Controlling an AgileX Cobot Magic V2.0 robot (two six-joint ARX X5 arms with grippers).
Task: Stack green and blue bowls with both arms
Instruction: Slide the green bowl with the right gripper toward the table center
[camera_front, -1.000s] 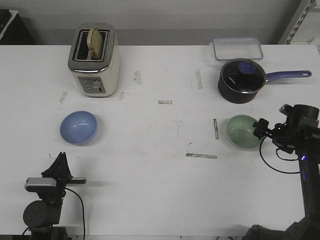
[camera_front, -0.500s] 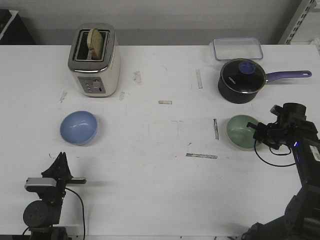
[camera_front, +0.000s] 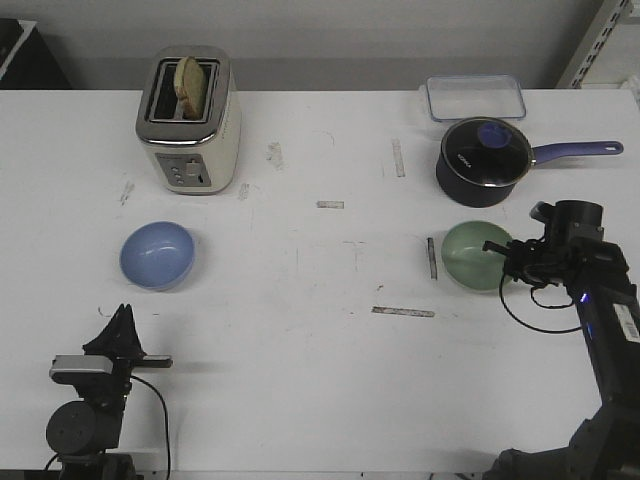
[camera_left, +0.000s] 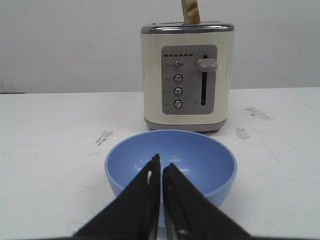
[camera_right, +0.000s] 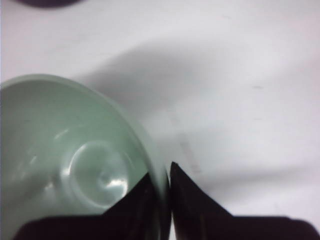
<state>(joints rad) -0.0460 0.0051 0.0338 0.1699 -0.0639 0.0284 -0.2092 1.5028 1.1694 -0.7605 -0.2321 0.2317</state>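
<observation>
The pale green bowl (camera_front: 468, 256) is right of the table's middle, tipped with its opening showing. My right gripper (camera_front: 499, 251) is shut on its right rim. In the right wrist view the rim of the green bowl (camera_right: 75, 160) runs between the two fingers of the right gripper (camera_right: 165, 181), one inside and one outside. The light blue bowl (camera_front: 157, 254) rests upright on the table at the left. My left gripper (camera_front: 122, 314) stays near the front edge, short of the blue bowl (camera_left: 200, 155). The left gripper (camera_left: 161, 167) is shut and holds nothing.
A cream toaster (camera_front: 188, 120) holding bread stands behind the blue bowl. A dark blue lidded saucepan (camera_front: 483, 160) and a clear container (camera_front: 474, 97) are at the back right, just behind the green bowl. Tape marks (camera_front: 403, 311) dot the white table.
My right gripper has nudged the green bowl a little to the left and away from me, tipping it. The left arm and blue bowl have not moved.
</observation>
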